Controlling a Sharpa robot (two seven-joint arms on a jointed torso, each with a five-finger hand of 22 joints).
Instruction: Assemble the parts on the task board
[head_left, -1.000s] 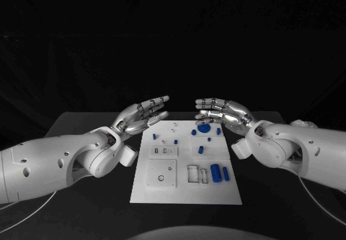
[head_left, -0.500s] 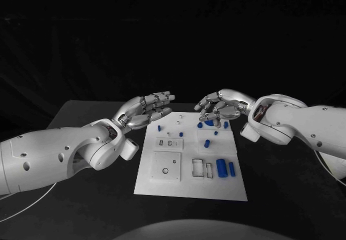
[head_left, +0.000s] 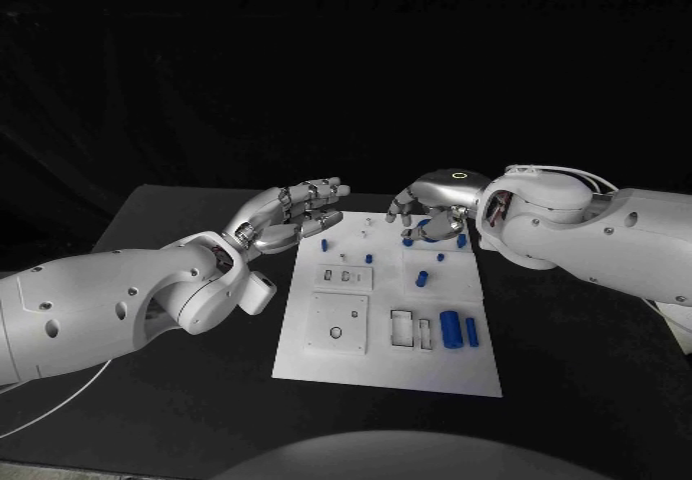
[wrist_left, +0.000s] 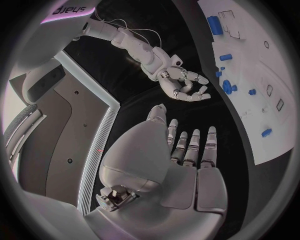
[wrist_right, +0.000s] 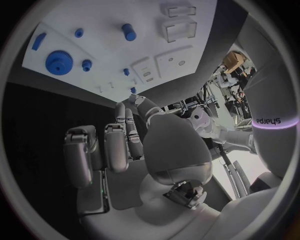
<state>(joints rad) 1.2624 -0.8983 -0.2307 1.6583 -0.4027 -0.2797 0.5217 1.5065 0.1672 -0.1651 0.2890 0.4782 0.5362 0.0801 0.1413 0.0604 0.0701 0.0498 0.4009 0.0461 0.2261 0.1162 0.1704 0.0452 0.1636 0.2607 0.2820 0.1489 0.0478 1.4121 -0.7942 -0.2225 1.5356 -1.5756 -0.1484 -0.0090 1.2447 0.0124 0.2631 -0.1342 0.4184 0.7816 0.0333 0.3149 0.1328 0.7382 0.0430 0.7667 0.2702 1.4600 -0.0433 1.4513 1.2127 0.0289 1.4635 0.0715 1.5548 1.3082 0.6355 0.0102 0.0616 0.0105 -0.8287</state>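
Observation:
The white task board (head_left: 384, 366) lies in the middle of the black table. At its far end sit a blue gear (wrist_right: 58, 62) and several small blue pegs (head_left: 423, 277); two blue cylinders (head_left: 450, 324) lie side by side near its right edge. My right hand (head_left: 430, 214) hovers palm down over the far end, fingers half curled and apart above the gear (wrist_left: 228, 87), holding nothing. My left hand (head_left: 296, 216) floats beside the board's far left corner, fingers spread and empty. In the left wrist view my left hand (wrist_left: 184, 165) faces the right hand (wrist_left: 181, 86).
The board (wrist_right: 106, 27) carries recessed slots: two clear rectangular frames (head_left: 408, 329) by the cylinders, a square plate with a hole (head_left: 335, 328), and small sockets (head_left: 343, 275). Bare black table (head_left: 173, 400) surrounds the board on all sides.
My right hand has moved lower, turned palm down and come over the board's far end by the gear. The left hand has barely shifted. The camera view has moved.

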